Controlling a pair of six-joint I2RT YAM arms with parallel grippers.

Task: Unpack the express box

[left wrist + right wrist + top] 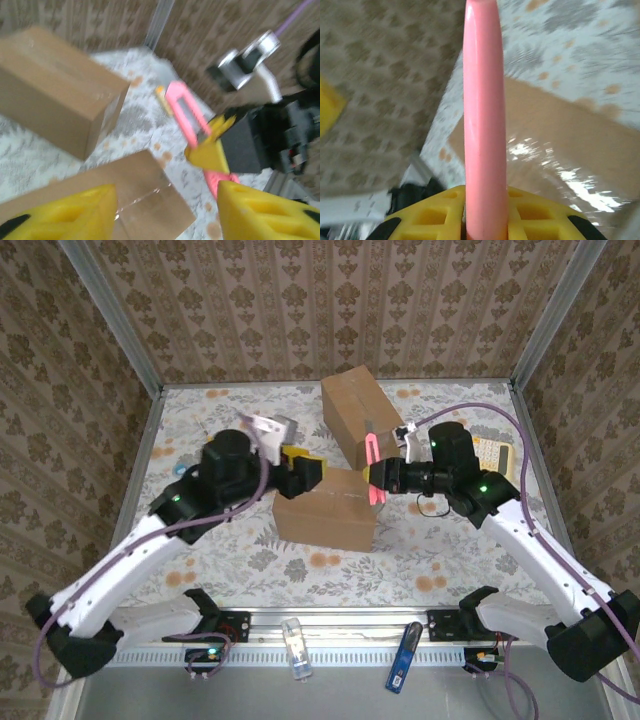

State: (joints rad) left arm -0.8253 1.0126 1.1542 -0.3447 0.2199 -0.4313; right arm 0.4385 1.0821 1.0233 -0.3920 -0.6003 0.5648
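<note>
1. Two cardboard boxes on the table: the taped box at centre, the second box behind it, angled and apart from it.
2. Left gripper is high above the taped box's rear side, yellow fingers spread wide, nothing held.
3. Right gripper is clamped on a pink utility knife — knife over the taped box's right rear corner, contact unclear.
4. Clear tape glints on that box's top.
</note>
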